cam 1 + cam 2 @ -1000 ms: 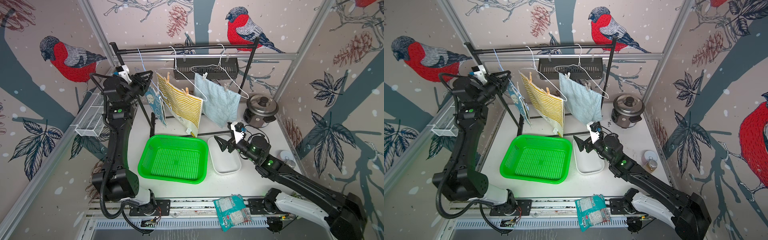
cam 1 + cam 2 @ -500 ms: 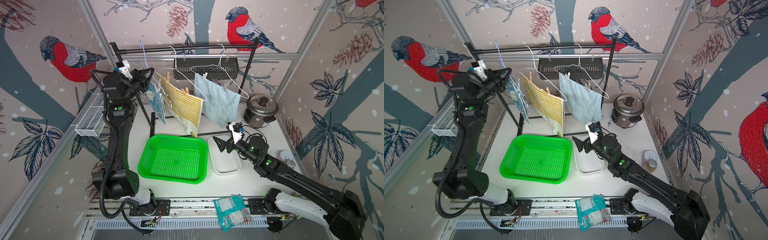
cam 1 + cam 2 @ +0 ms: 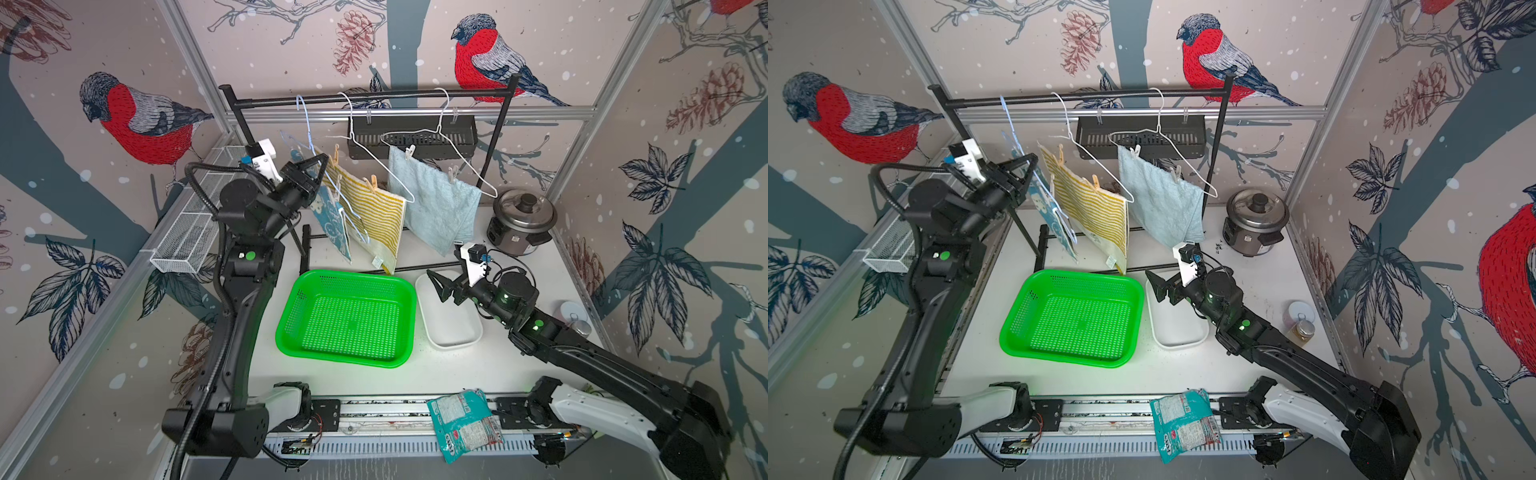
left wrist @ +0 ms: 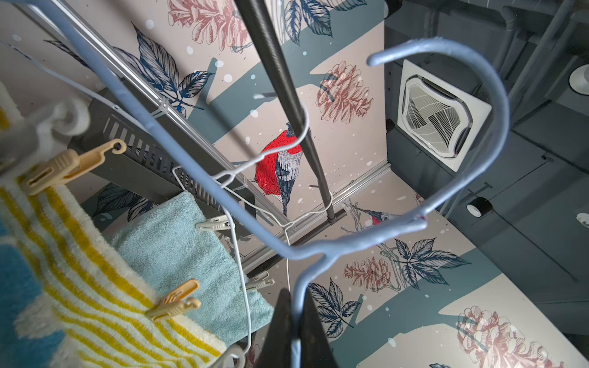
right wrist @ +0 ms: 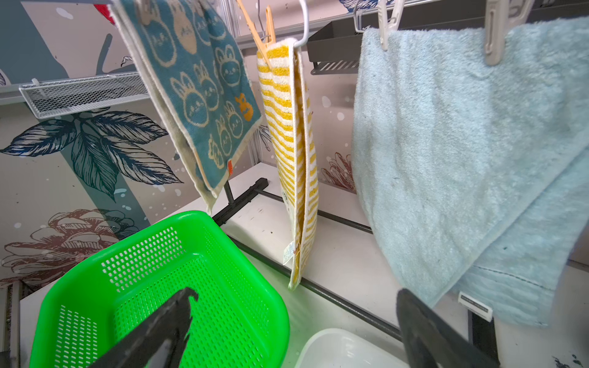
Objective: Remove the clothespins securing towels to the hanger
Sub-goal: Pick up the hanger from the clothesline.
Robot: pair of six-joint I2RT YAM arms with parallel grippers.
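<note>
Now the left gripper (image 3: 319,164) pinches the blue hanger (image 4: 382,234) wire tight. The right gripper (image 5: 298,296) hangs wide open over the white tub (image 3: 451,328). Clothespins (image 4: 63,167) clip the striped towel (image 5: 287,127) and light-blue towel (image 5: 462,143) to white hangers (image 5: 307,25). The green basket (image 3: 291,316) below shows its bare floor.

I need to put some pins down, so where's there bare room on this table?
Free: the table strip between the green basket and the front rail, and the stretch before the white tray. Crowded: the back, with hanging towels, the rack's base bar and the rice cooker.
</note>
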